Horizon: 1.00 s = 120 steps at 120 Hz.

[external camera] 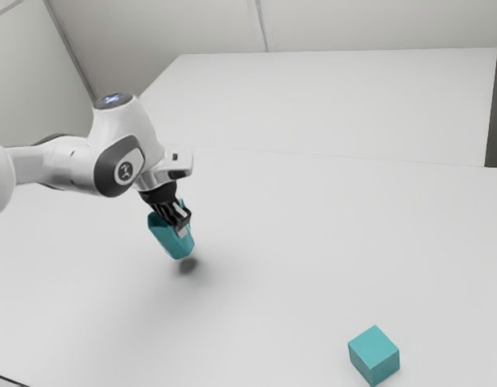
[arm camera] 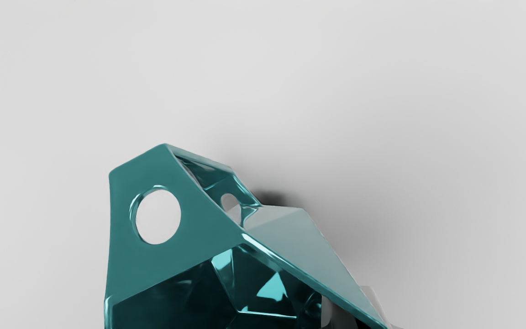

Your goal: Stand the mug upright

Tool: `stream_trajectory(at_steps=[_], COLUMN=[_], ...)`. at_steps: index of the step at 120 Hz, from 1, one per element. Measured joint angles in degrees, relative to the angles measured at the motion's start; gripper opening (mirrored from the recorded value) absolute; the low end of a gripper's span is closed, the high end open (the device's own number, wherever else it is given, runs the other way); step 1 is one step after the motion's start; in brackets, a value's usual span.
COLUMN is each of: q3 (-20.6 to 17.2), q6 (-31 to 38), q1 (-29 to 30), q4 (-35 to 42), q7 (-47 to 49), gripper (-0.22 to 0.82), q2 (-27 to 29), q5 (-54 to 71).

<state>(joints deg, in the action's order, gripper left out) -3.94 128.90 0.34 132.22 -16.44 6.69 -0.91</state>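
Presenting as a glossy, faceted teal mug, enclosing a hollow, dark-shaded interior and showing a round hole through one flat panel. Tilting well off vertical, with the mouth facing upward toward the exterior view's left and the opposite end pointing downward toward the exterior view's right. Hanging just above the bench, being gripped at the wall.

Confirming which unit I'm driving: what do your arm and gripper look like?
My arm is glossy white with rounded segments, a dark grey joint cap bearing a round emblem, and a dark disc with a bluish-white marking on top. My gripper is black, two-fingered, with light grey at the fingertips.
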Motion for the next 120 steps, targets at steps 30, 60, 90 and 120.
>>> stream_trajectory(at_steps=[30, 60, 90, 120], q3=[-0.9, -0.9, -0.9, -0.9], q6=[5.3, 6.9, 7.5, 7.8], q1=[-0.4, -0.4, -0.4, -0.4], q4=[2.3, 4.4, 5.4, 5.4], q7=[5.9, 10.1, 13.0, 14.9], gripper=[-0.18, -0.18, -0.18, -0.18], q2=[0.1, 1.0, 0.4, -0.7], q5=[1.0, 1.1, 1.1, 1.1])
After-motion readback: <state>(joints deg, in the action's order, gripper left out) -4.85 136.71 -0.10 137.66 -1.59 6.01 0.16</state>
